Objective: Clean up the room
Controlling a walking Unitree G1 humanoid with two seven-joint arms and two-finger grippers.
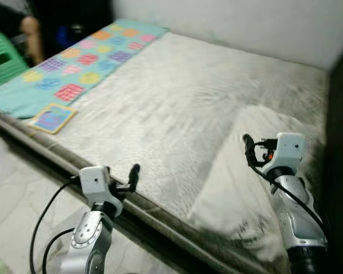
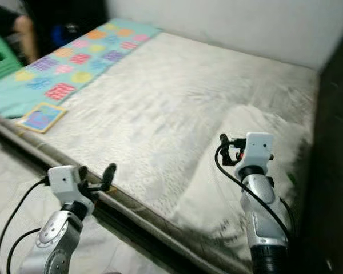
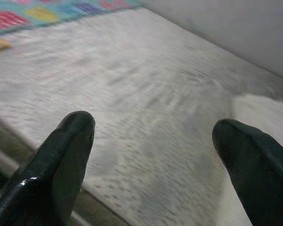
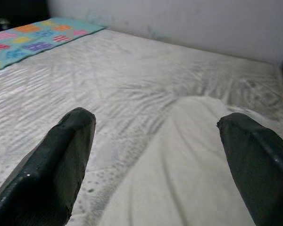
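A person [image 1: 30,31] beyond the bed's [image 1: 177,97] far left corner is being cut off by the frame's left edge, only a limb showing. Beside them, a green chair [image 1: 1,57] is running off the left edge. The whole scene is blurring slightly.

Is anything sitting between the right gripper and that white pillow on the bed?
Nothing visible. The right gripper hangs open directly over the white pillow, with only air between its fingers and the fabric. The left gripper is also open, off at the mattress edge, well away from that path.
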